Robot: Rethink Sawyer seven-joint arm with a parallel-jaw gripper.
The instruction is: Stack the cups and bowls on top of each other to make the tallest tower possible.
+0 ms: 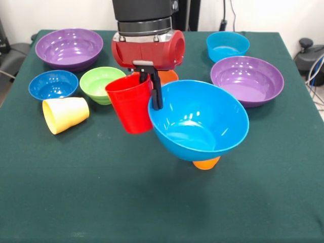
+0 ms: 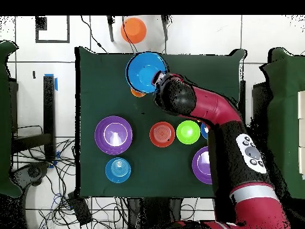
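Note:
My gripper (image 1: 153,96) is shut on the rim of the red cup (image 1: 130,109) and holds it upright above the table, right beside the large blue bowl (image 1: 200,119). That bowl is held too, above the orange cup (image 1: 206,163), which shows only a little beneath it. The yellow cup (image 1: 66,114) lies on its side at the left. From overhead the blue bowl (image 2: 146,71) is near the far table edge, with my gripper (image 2: 159,80) at its rim.
Loose bowls stand around: two purple (image 1: 69,48) (image 1: 247,80), cyan (image 1: 228,45), dark blue (image 1: 53,84), green (image 1: 101,83), and orange (image 1: 168,76) behind the gripper. An orange round thing (image 2: 133,30) lies beyond the table edge.

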